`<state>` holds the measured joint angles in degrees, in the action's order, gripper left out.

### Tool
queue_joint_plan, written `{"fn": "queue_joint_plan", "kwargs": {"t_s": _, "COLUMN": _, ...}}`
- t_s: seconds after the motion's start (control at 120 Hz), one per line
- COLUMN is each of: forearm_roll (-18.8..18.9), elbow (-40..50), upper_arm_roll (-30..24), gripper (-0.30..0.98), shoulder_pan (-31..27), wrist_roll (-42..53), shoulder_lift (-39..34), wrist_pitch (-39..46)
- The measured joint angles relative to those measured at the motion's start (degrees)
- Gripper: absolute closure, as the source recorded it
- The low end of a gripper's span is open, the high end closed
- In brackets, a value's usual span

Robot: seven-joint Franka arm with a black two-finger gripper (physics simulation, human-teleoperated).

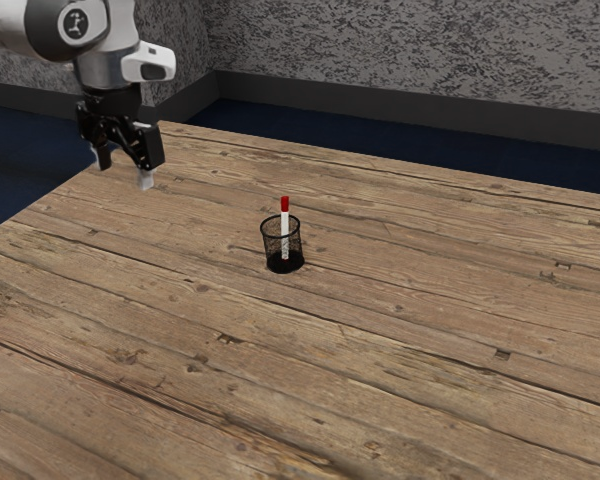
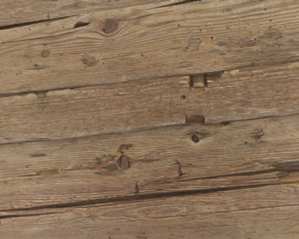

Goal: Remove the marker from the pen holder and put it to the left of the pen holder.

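Note:
My gripper [image 1: 124, 178] hangs above the table at the exterior view's upper left, its two fingers spread apart with nothing between them. Well away from it, toward the exterior view's right, a black mesh pen holder [image 1: 270, 243] stands upright on the table. A white marker [image 1: 285, 221] with a red upper end is inside the holder, nearly upright, its red end sticking out above the rim. The marker's lower part is visible through the mesh.
The wooden table [image 1: 380, 330] has planks with dark seams and knots; bare planks [image 2: 139, 109] lie under my hand in the wrist view. Behind the table are a dark blue floor [image 1: 380, 133] and a grey patterned wall [image 1: 410, 50].

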<state>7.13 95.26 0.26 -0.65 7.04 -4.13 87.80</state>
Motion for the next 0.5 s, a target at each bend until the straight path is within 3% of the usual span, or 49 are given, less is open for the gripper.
{"fn": "queue_joint_plan", "kwargs": {"t_s": 0.133, "forearm_roll": -0.03, "elbow": -1.54, "upper_arm_roll": -0.07, "gripper": 0.00, "shoulder_pan": 0.12, "wrist_roll": -0.72, "shoulder_lift": 2.18, "wrist_pitch": 1.03}}
{"fn": "queue_joint_plan", "kwargs": {"t_s": 0.342, "forearm_roll": -0.74, "elbow": -14.50, "upper_arm_roll": 0.59, "gripper": 0.00, "shoulder_pan": 1.26, "wrist_roll": -1.58, "shoulder_lift": 21.34, "wrist_pitch": 7.61}}
{"fn": "queue_joint_plan", "kwargs": {"t_s": 0.5, "forearm_roll": -1.36, "elbow": -19.82, "upper_arm_roll": 0.63, "gripper": 0.00, "shoulder_pan": 1.31, "wrist_roll": -2.25, "shoulder_lift": 31.33, "wrist_pitch": 15.79}}
